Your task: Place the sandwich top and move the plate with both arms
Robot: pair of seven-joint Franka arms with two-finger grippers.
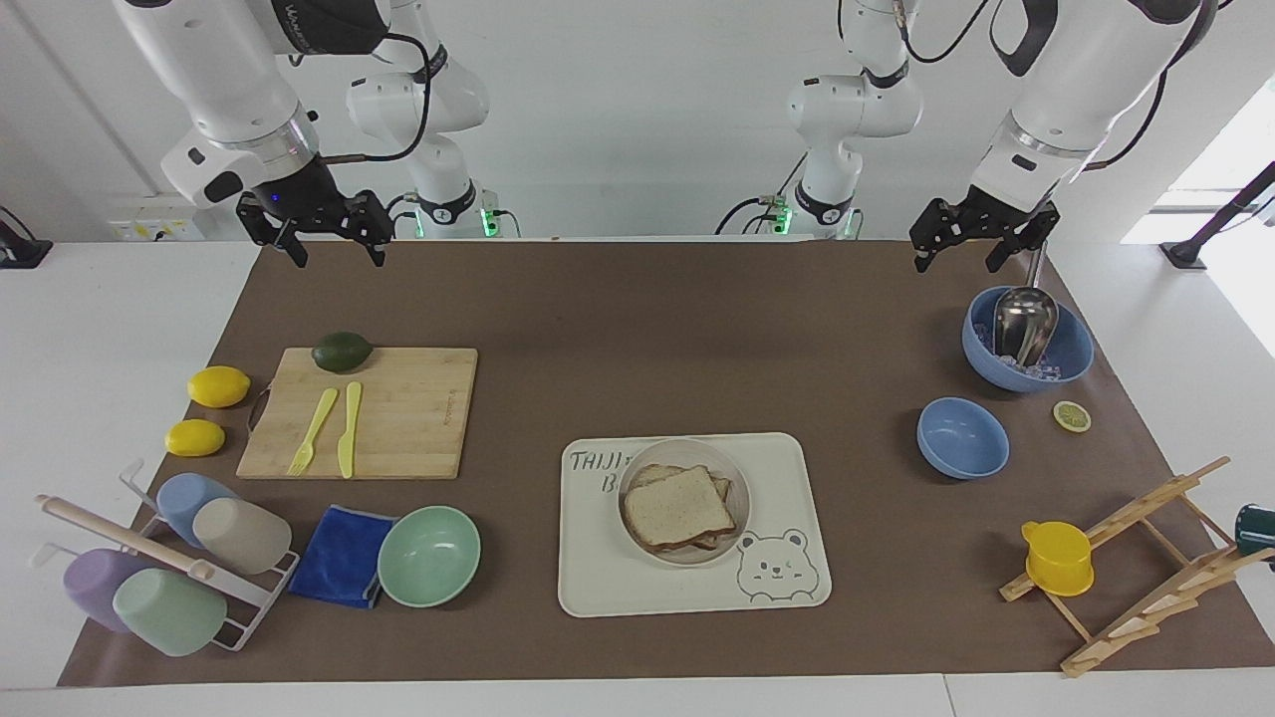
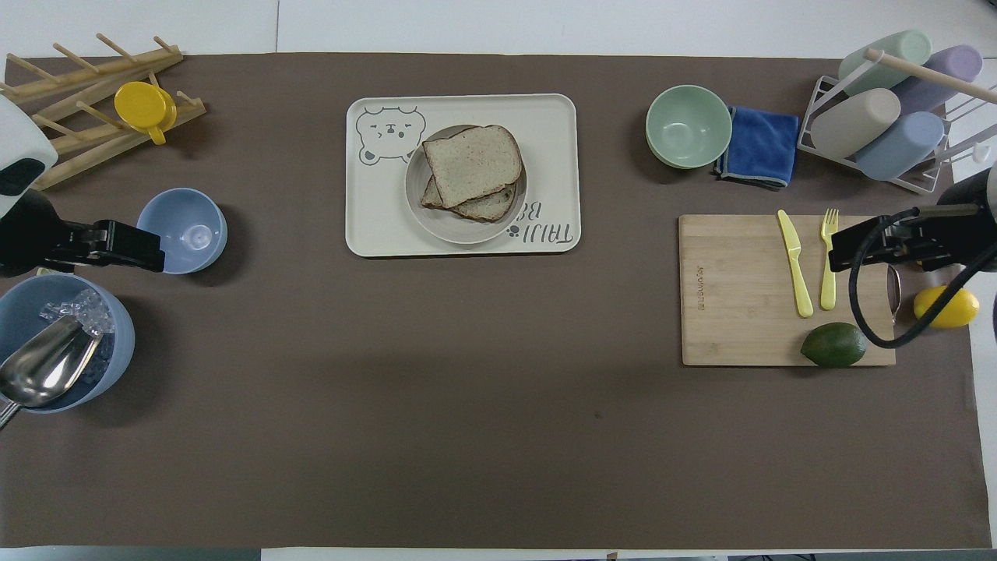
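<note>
The sandwich top [image 1: 679, 508] [image 2: 473, 164], a pale speckled bread slice, lies on another slice in the round cream plate [image 1: 697, 453] [image 2: 452, 231]. The plate stands on a cream tray [image 1: 618, 583] [image 2: 374, 218] with a bear drawing, at the table's middle and away from the robots. My left gripper [image 1: 956, 261] [image 2: 117, 246] hangs open and empty above the mat's edge, beside the big blue bowl [image 1: 1071, 351]. At the right arm's end my right gripper [image 1: 339, 257] [image 2: 857, 249] hangs open and empty, over the cutting board.
The big blue bowl holds ice and a metal scoop [image 1: 1024, 321]. A small blue bowl [image 1: 962, 438], a lemon slice [image 1: 1072, 415] and a wooden rack with a yellow cup [image 1: 1058, 558] stand nearby. Cutting board [image 1: 398, 413], avocado, lemons, green bowl [image 1: 428, 556], blue cloth, cup rack.
</note>
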